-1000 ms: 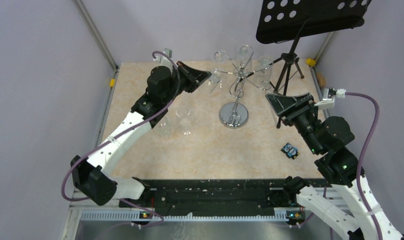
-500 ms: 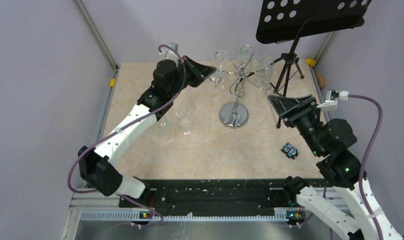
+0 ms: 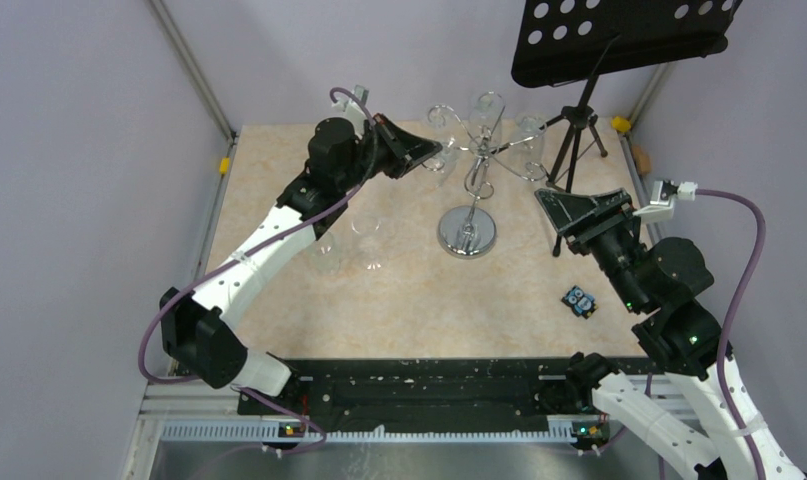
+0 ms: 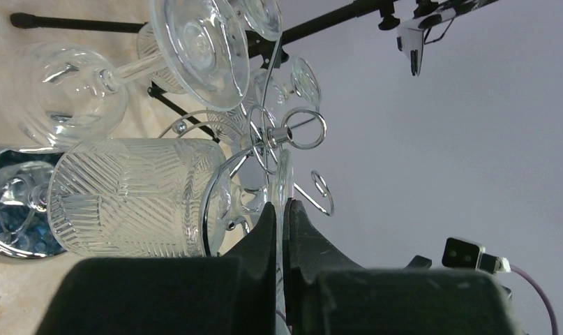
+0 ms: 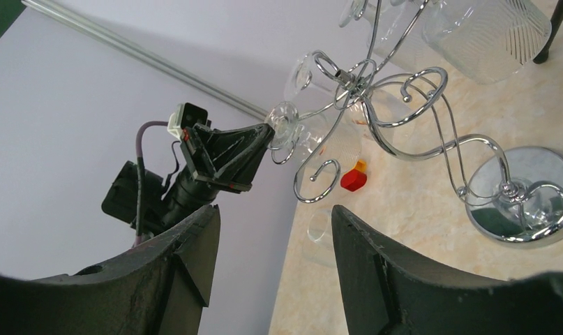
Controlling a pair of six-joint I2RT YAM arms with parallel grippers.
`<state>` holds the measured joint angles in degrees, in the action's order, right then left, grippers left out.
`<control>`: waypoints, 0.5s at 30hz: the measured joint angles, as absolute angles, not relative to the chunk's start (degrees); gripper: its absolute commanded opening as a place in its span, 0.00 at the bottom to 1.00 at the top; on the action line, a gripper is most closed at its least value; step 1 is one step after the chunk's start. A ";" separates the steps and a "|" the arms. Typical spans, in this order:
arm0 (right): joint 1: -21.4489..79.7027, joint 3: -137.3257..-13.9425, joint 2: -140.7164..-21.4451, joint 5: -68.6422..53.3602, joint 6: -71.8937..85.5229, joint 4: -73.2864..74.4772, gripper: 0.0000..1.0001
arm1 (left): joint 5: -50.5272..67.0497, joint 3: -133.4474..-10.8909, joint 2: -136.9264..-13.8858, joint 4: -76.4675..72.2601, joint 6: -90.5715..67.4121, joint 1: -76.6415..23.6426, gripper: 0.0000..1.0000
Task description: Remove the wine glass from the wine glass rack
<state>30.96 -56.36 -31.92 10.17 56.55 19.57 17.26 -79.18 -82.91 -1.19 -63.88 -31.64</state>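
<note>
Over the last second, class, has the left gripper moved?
Yes. The left gripper, shut on a wine glass, has shifted right, toward the pole of the wine glass rack.

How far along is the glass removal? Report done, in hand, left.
Done: two glasses stand on the table, apparently off the wine glass rack. In hand: the left gripper has jaws shut on the foot of a patterned wine glass whose stem sits in a rack loop. Left: slide it free, set it down. The right gripper hangs open, apart.
</note>
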 measured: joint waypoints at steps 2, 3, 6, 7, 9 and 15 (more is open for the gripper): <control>30.96 -56.36 -31.92 10.02 56.55 19.40 0.62 | 18.46 -79.18 -82.91 -1.08 -63.92 -31.68 0.00; 30.96 -56.36 -31.92 9.98 56.58 19.33 0.63 | 18.94 -79.18 -82.91 -0.97 -63.94 -31.70 0.00; 30.96 -56.36 -31.92 9.76 56.55 19.33 0.64 | 20.25 -79.18 -82.91 -0.49 -63.92 -31.79 0.00; 30.96 -56.36 -31.92 9.74 56.55 19.31 0.64 | 20.49 -79.18 -82.91 -0.34 -63.90 -31.81 0.00; 30.96 -56.36 -31.92 9.58 56.55 19.29 0.64 | 21.19 -79.18 -82.91 0.05 -63.70 -31.86 0.00; 30.96 -56.34 -31.92 9.13 56.58 18.72 0.64 | 23.75 -79.77 -82.91 1.65 -62.65 -32.27 0.00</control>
